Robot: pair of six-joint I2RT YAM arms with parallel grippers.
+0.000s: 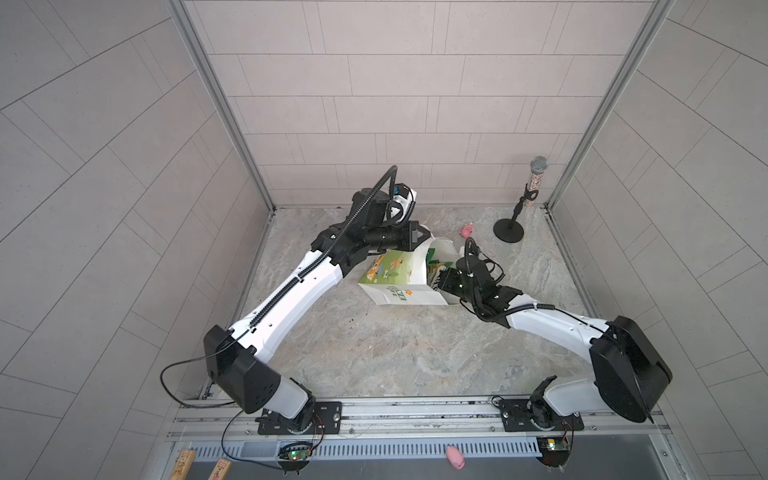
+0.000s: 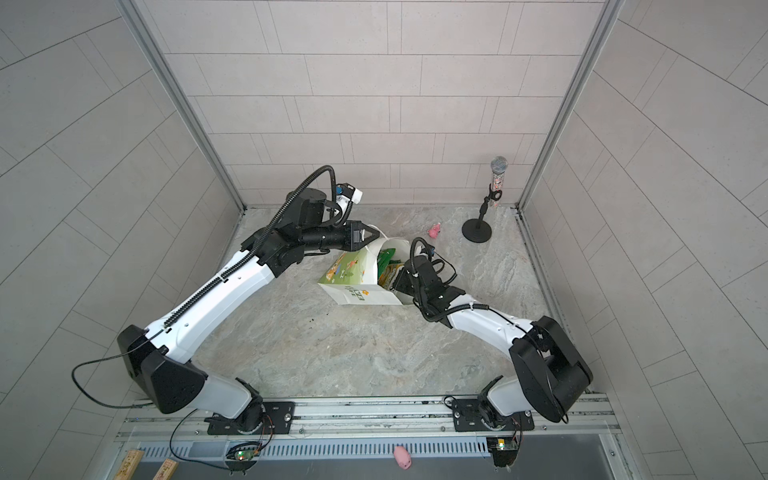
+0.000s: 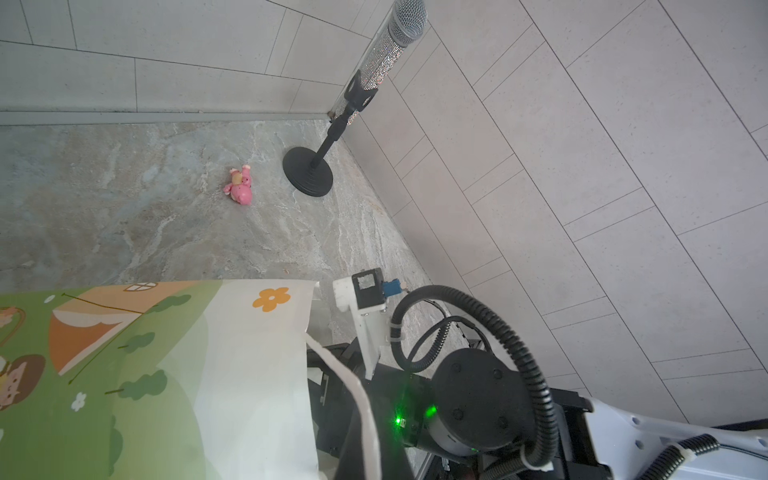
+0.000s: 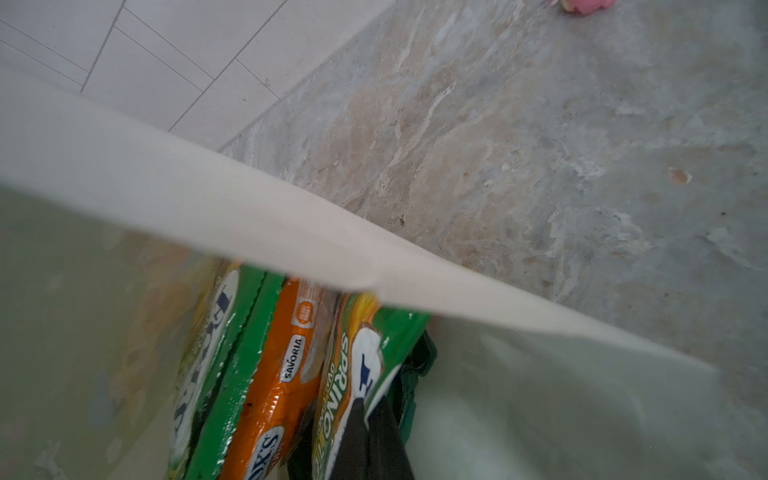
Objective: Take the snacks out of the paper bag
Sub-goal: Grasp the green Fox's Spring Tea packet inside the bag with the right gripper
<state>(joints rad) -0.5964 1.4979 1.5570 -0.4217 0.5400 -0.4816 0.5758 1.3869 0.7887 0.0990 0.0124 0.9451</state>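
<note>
Two tools on the job! The left tool [image 1: 420, 237] is pinched shut on the far rim of the paper bag [image 1: 395, 296], by the cord handle, propping the mouth open. The right tool [image 2: 394, 283] is down inside that mouth, jaws narrow. In its wrist view a dark finger [image 4: 374, 440] lies tight against a yellow-green packet [image 4: 349, 365]. It looks like a grip on the packet's top edge, though the second finger is hidden. Just beyond that, an orange packet [image 4: 282, 374] and a green packet [image 4: 232, 353] stand packed on edge.

So the snacks [image 2: 388, 266] sit in the bag, right at the right tool's tip and below the left one. None lies on the desk [image 1: 395, 357] in view. I'd call this the first grab, with the whole haul ahead. The next move calls for a slow draw up and back past the rim while the left tool steadies the bag. Glossy film could slip, or the light bag could drag along.
</note>
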